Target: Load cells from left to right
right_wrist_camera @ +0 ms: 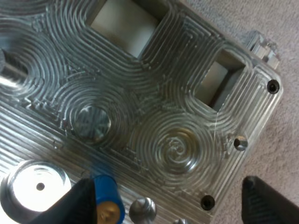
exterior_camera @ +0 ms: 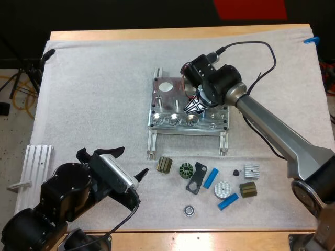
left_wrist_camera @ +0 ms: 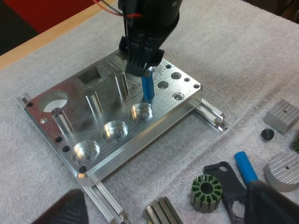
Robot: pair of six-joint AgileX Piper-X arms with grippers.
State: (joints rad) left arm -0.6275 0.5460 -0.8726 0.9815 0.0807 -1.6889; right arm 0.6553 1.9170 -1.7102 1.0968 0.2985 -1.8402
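Blue cell upright in a small hole, with the right gripper open around it.

The cell (left_wrist_camera: 147,86) stands over the fixture (left_wrist_camera: 70,119), its foot in a small hole beside the rightmost pocket (left_wrist_camera: 141,112) of the front row. The three large pockets (left_wrist_camera: 115,131) are empty. The right gripper (left_wrist_camera: 140,65) is spread wide; one finger (right_wrist_camera: 80,200) touches the cell and nothing clamps it. Seated in the hole, the cell stands upright by itself, and seating it here, in the leftmost small hole of its row, keeps the left-to-right order. The left gripper (exterior_camera: 127,163) hovers wide open and empty near the desk's (exterior_camera: 172,238) front edge, with two spare cells (exterior_camera: 210,178) nearby.
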